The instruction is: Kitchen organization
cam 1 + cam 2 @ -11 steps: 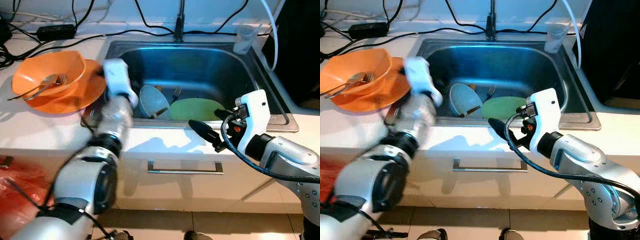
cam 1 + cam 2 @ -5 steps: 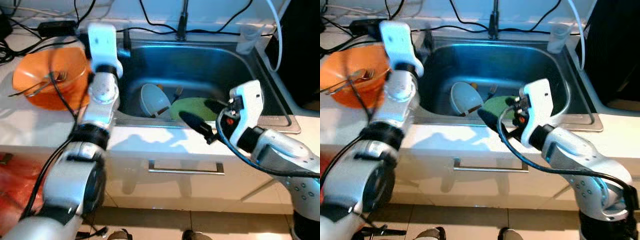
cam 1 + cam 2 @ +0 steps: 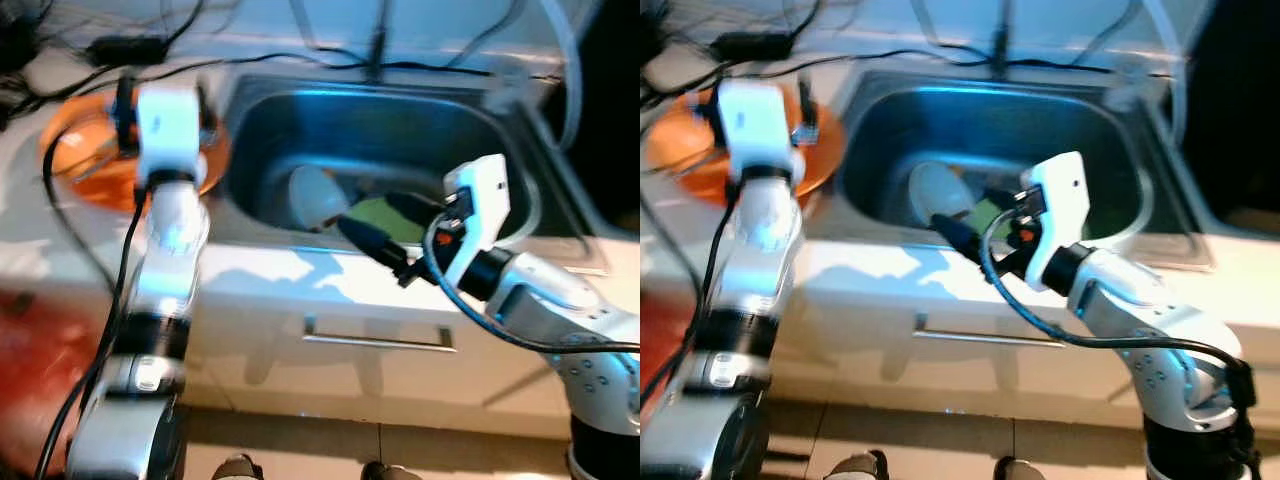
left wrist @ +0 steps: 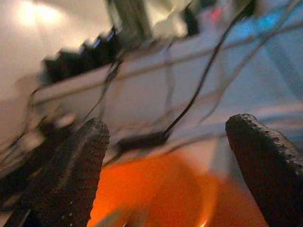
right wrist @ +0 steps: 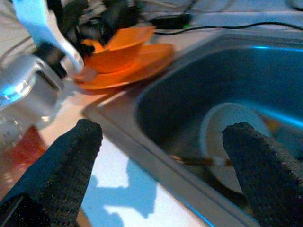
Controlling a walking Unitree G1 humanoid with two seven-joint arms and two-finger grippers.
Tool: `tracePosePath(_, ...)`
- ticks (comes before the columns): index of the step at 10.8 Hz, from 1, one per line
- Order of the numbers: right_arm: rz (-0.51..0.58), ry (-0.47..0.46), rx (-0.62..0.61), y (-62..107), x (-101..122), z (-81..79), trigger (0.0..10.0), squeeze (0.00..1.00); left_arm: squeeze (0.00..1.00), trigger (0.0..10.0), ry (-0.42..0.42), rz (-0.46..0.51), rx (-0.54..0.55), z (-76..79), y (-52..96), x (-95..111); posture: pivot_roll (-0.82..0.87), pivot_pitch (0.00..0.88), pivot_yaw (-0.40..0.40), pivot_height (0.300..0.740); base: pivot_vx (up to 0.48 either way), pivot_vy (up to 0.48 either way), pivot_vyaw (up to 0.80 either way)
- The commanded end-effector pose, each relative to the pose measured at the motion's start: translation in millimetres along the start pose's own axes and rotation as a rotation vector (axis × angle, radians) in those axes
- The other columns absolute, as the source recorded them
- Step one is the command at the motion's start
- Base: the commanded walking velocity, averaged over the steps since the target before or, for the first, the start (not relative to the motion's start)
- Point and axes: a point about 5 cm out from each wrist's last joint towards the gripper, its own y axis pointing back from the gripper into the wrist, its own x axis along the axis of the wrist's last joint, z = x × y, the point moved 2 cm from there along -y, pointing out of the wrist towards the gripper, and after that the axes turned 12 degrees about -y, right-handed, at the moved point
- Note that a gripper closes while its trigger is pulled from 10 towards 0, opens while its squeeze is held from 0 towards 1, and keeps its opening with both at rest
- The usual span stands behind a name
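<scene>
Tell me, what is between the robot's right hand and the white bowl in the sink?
Just the sink's steel front rim, seen in the right wrist view. The right end effector, open, hangs over that rim, with the white bowl beyond it in the basin.

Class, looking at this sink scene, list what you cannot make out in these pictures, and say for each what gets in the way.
- Orange bowl, head views: motion blur hides its contents; the left arm covers its side.
- Green plate in the sink: largely behind the right tool.
- Pale bowl, right wrist view: a fingertip covers one edge.
- Left tool: open over orange dishware cut off by the picture's edge.
</scene>
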Motion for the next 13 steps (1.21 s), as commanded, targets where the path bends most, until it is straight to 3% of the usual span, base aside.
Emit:
tracePosePath(1,0.0,0.001,0.023,-3.5,0,-1.2,10.0,0.0,1.0,10.0,-0.031,-0.019,0.052,-17.5,2.4,-4,0.02,0.095,-0.031,0.74,0.0,0.0,0.53)
tracePosePath(4,0.008,-0.001,0.009,-4.6,-1,2.8,10.0,0.0,1.0,10.0,-0.075,-0.061,0.095,-40.8,17.8,-14,0.03,0.095,-0.026,0.74,0.0,0.0,0.3)
tracePosePath(5,0.009,-0.009,0.001,-4.7,-2,4.4,10.0,0.0,1.0,10.0,-0.073,-0.077,0.089,-40.6,22.1,-15,0.04,0.096,-0.028,0.74,0.0,0.0,0.0)
tracePosePath(13,0.011,0.004,-0.009,-3.6,1,4.8,10.0,0.0,1.0,10.0,0.076,-0.197,-0.004,-8.9,26.9,-24,0.0,0.119,-0.039,0.74,0.0,0.0,0.0)
